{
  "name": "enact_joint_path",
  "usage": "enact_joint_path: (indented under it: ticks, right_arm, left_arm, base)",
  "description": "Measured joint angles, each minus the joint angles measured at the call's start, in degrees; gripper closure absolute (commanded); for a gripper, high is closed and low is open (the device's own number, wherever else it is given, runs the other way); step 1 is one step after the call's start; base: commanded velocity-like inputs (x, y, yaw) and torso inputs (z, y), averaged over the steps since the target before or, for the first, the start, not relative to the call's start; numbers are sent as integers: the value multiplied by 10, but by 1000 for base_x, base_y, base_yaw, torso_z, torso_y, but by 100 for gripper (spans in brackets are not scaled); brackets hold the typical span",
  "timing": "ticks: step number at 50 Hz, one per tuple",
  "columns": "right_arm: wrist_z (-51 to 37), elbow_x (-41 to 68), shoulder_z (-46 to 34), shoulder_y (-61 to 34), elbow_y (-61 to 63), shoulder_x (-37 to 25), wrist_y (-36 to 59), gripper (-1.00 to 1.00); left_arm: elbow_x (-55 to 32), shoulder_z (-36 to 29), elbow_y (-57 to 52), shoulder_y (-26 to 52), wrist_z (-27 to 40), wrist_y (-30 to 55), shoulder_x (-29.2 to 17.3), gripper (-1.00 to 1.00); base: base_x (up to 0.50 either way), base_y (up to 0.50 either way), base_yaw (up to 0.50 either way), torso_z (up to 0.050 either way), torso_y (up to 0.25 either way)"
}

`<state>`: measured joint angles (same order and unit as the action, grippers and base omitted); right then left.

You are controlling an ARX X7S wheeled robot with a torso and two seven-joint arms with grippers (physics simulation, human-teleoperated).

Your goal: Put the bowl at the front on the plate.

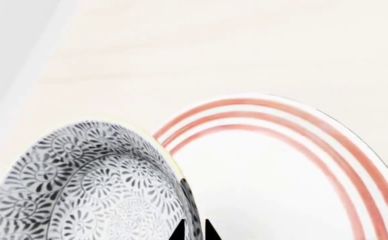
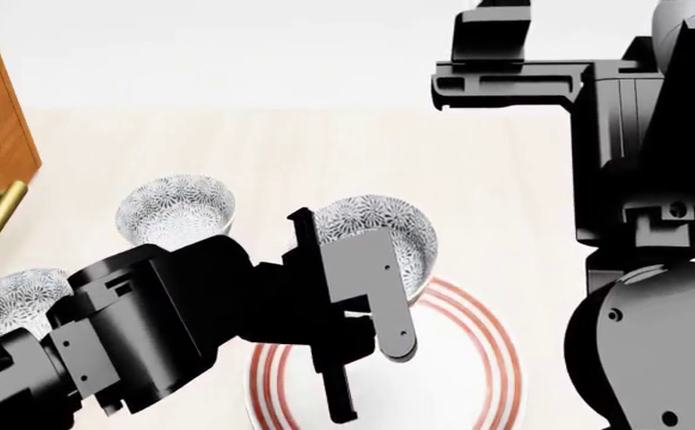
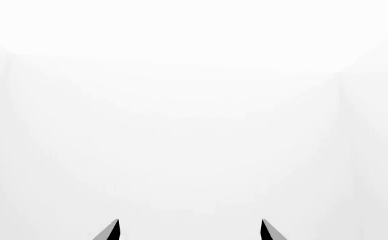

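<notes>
The left end effector (image 2: pixel 372 309) is closed narrow on the rim of the bowl (image 2: pixel 383 235), one finger inside the wall and one outside, which carries the bowl tilted over the plate (image 2: pixel 491 358) at about its 12 o'clock edge, apparently for lowering onto it. The right end effector (image 3: pixel 189 231) is spread wide, holds nothing and faces blank white. The left arm hides the plate's 10 to 11 o'clock side, so contact between bowl and plate cannot be judged.

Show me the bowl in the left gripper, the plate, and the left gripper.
bowl (image 2: pixel 378 219), head view, patterned inside.
plate (image 1: pixel 274 175), left wrist view, bare white centre.
left gripper (image 1: pixel 194 231), left wrist view, between fingertips.
</notes>
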<state>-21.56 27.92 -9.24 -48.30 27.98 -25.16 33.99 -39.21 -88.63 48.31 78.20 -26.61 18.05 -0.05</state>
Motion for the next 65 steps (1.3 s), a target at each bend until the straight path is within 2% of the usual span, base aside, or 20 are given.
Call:
enact_joint_path:
  ticks: [65]
  right_arm:
    - [-5, -10, 0, 25, -17, -6, -31, -100]
  left_arm:
    - [43, -2, -21, -58, -12, -16, 0, 100]
  base:
    - [0, 0, 0, 0, 0]
